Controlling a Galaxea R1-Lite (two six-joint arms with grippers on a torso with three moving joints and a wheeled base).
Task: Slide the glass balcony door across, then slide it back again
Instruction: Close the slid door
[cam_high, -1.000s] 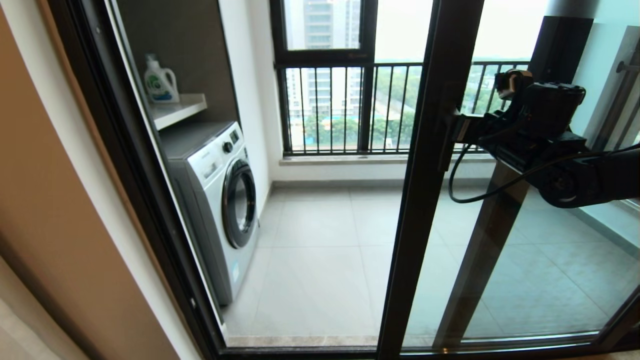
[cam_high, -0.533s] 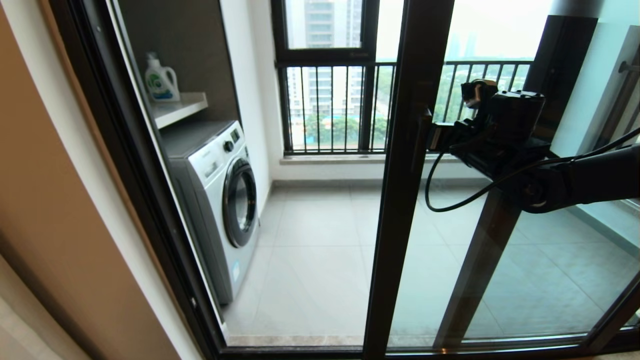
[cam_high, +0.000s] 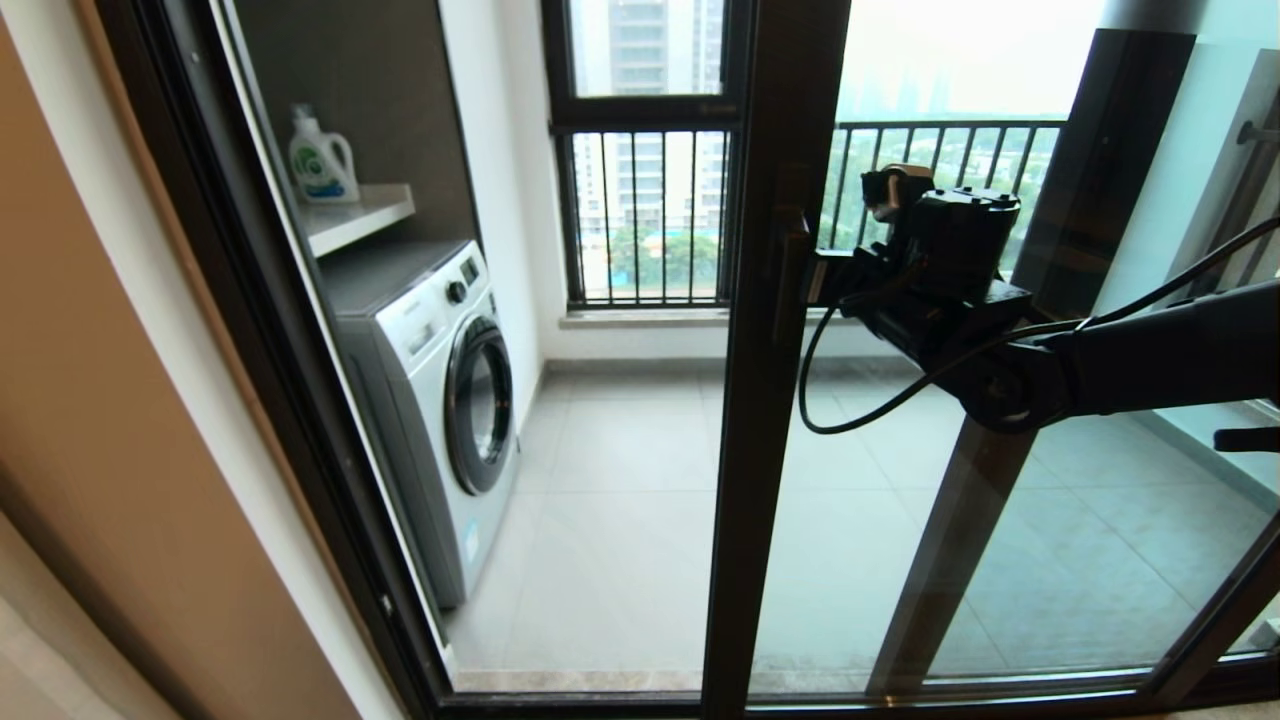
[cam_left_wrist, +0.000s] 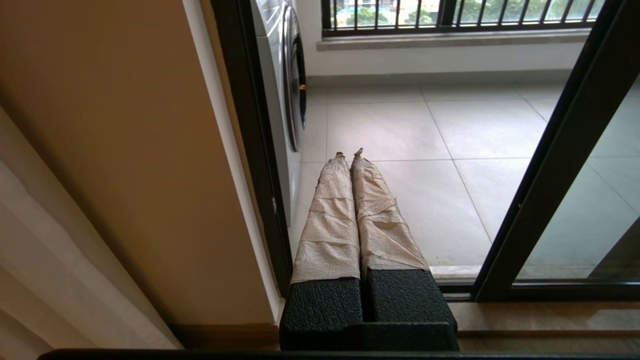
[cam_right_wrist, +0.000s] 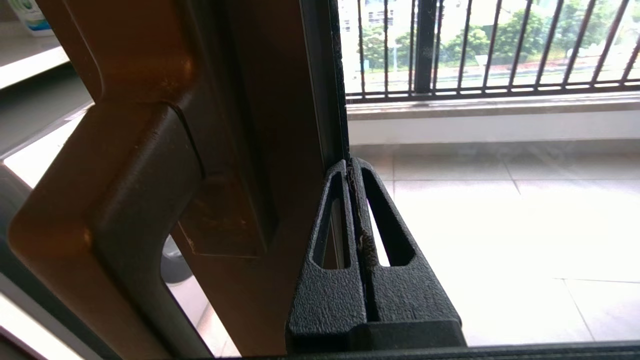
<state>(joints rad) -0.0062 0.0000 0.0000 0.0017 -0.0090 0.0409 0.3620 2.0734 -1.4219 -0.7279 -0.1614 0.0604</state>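
While right gripper (cam_right_wrist: 351, 167), fingers closed on nothing, presses the glass balcony door (cam_high: 765, 330) frame beside the handle (cam_right_wrist: 105, 210), door mid-closing, washer (cam_high: 440, 400) at 9 o'clock, tips could slip off. Left gripper (cam_left_wrist: 350, 155) parked, closed.

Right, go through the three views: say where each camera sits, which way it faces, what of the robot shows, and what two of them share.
Head view: high on the robot, looking forward and down at the glass balcony door; the right gripper shows at its handle.
Left wrist view: low beside the wall, facing the balcony floor; the shut left gripper shows.
Right wrist view: close behind the shut right gripper, against the door frame.
Shared: head and left wrist views both show the washing machine.
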